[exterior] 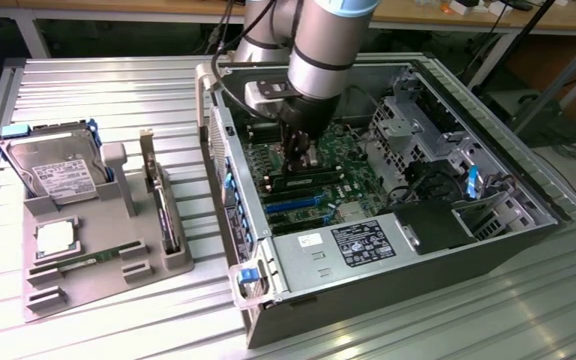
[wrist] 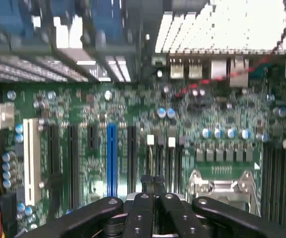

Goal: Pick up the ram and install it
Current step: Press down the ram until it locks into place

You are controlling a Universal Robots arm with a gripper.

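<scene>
Corrugated metal tabletop (exterior: 108, 90) carries the open computer case (exterior: 488, 225), and we see the arm reaching down inside it over the green motherboard (wrist: 133, 124). On the grey holder tray (exterior: 98, 285), at the exterior view's left, lies a ram (exterior: 73, 264) stick below the hard drive (exterior: 58, 174). Our gripper (wrist: 153, 184) has its fingers (wrist: 147, 183) pressed together just above the memory slots, where another ram stick (exterior: 303, 180) sits; whether they pinch anything we cannot tell.

Mostly bare metal and matt plastic, glossy green PCBs.

Ribbed aluminium table (exterior: 118, 82), dull sheen. Computer case (exterior: 528, 225): unpainted sheet steel. Matt grey plastic parts tray (exterior: 98, 277). Hard drive (exterior: 58, 176): paper label on metal. Motherboard (wrist: 133, 114) glossy green. Gripper (wrist: 153, 183) links: smooth black, slight gloss.
</scene>
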